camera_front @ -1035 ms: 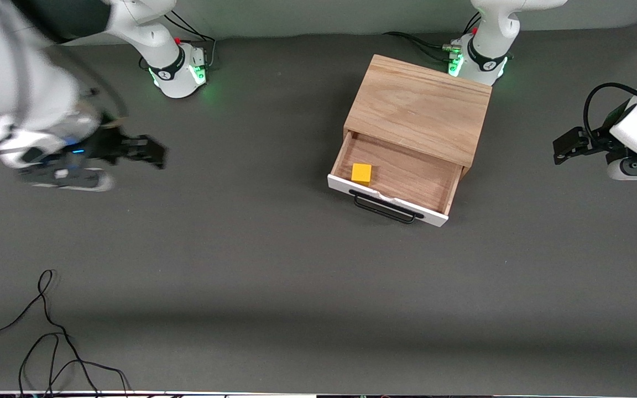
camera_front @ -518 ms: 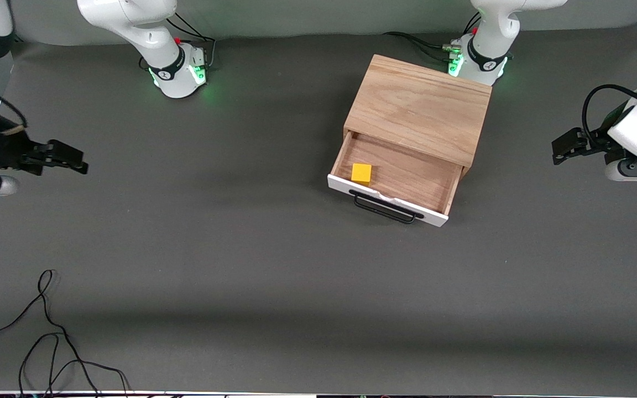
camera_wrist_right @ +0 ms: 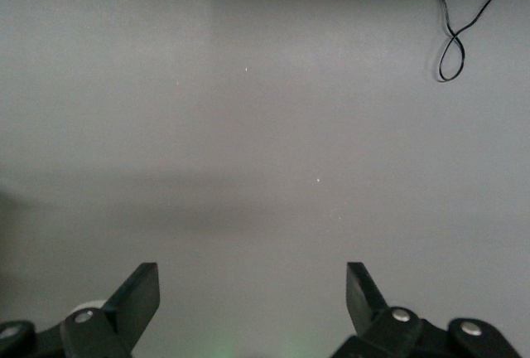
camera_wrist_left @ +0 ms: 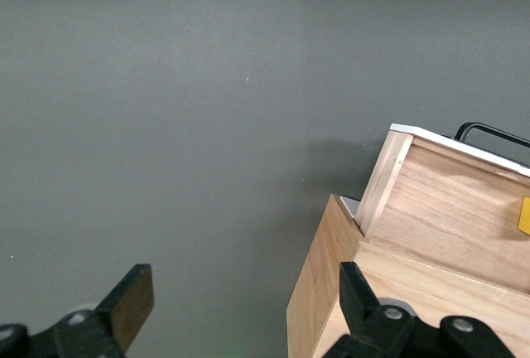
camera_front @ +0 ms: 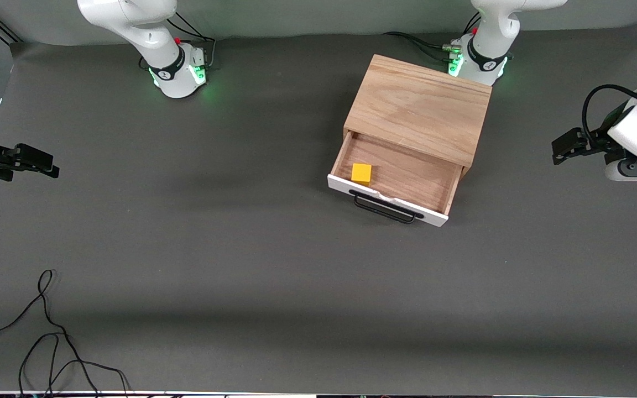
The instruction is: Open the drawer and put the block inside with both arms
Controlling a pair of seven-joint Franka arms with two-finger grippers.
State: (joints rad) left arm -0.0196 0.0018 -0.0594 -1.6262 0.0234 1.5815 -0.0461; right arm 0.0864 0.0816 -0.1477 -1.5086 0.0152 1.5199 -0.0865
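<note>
The oak cabinet (camera_front: 419,106) stands near the left arm's base. Its white-fronted drawer (camera_front: 387,200) with a black wire handle (camera_front: 385,209) is pulled open toward the front camera. The yellow block (camera_front: 361,173) lies inside the drawer, in the corner toward the right arm's end. My left gripper (camera_front: 564,145) is open and empty, held over the table at the left arm's end; its wrist view shows the cabinet (camera_wrist_left: 331,292), the open drawer (camera_wrist_left: 451,200) and an edge of the block (camera_wrist_left: 525,215). My right gripper (camera_front: 39,163) is open and empty over the right arm's end; it also shows in the right wrist view (camera_wrist_right: 252,304).
A loose black cable (camera_front: 47,337) lies on the grey mat near the front camera at the right arm's end; it also shows in the right wrist view (camera_wrist_right: 460,22). The two arm bases (camera_front: 177,69) glow green along the table's back edge.
My right gripper has drawn away from the drawer toward the right arm's end of the table, empty. The left arm, drawer and block have not moved.
</note>
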